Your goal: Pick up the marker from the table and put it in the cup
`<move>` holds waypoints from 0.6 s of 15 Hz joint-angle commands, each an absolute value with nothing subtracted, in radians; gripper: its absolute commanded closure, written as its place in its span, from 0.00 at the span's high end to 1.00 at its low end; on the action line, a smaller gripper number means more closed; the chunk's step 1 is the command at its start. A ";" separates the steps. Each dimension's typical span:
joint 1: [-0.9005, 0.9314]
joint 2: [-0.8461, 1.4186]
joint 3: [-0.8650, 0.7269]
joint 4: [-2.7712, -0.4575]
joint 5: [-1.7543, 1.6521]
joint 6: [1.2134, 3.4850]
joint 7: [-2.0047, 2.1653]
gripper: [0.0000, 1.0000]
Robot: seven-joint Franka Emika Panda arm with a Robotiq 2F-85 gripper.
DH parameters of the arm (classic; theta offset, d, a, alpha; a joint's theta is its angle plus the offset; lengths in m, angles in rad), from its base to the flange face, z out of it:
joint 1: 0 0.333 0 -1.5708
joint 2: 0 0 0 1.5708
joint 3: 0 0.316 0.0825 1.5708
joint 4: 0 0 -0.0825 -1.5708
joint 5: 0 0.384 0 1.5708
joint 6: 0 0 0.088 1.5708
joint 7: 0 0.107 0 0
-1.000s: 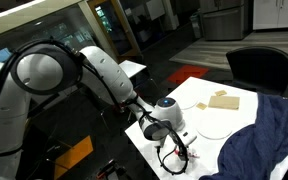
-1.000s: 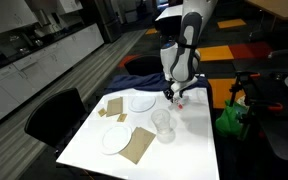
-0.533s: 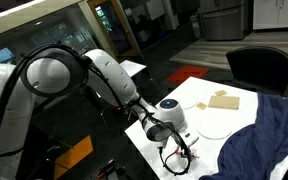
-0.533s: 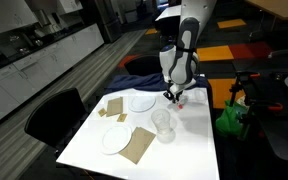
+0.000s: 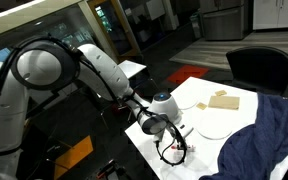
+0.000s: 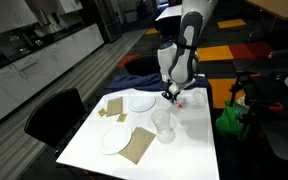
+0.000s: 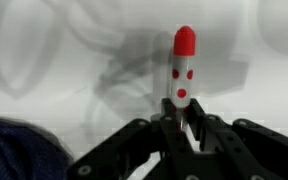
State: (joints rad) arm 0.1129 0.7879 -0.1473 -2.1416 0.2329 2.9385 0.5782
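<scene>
In the wrist view the marker, white with a red tip and red dots, lies level between the black fingers of my gripper, which is shut on it. In both exterior views the gripper hangs just above the white table near the edge by the blue cloth. A bit of red marker shows at the fingertips. The clear cup stands upright on the table, a short way from the gripper toward the table's middle.
Two white plates and brown napkins lie on the table. A dark blue cloth drapes over one edge. A black chair stands at the far side, a green object beside the table.
The jaws have closed onto the marker over the last second. The arm has stayed almost in the same spot above the table edge.
</scene>
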 commanded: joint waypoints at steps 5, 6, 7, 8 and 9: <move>0.322 0.552 -0.306 -2.256 0.073 2.755 0.570 0.05; 0.337 0.527 -0.321 -2.257 0.030 2.728 0.571 0.05; 0.350 0.502 -0.335 -2.257 -0.018 2.700 0.566 0.05; 0.360 0.480 -0.347 -2.255 -0.065 2.678 0.574 0.05; 0.364 0.456 -0.351 -2.249 -0.112 2.651 0.572 0.05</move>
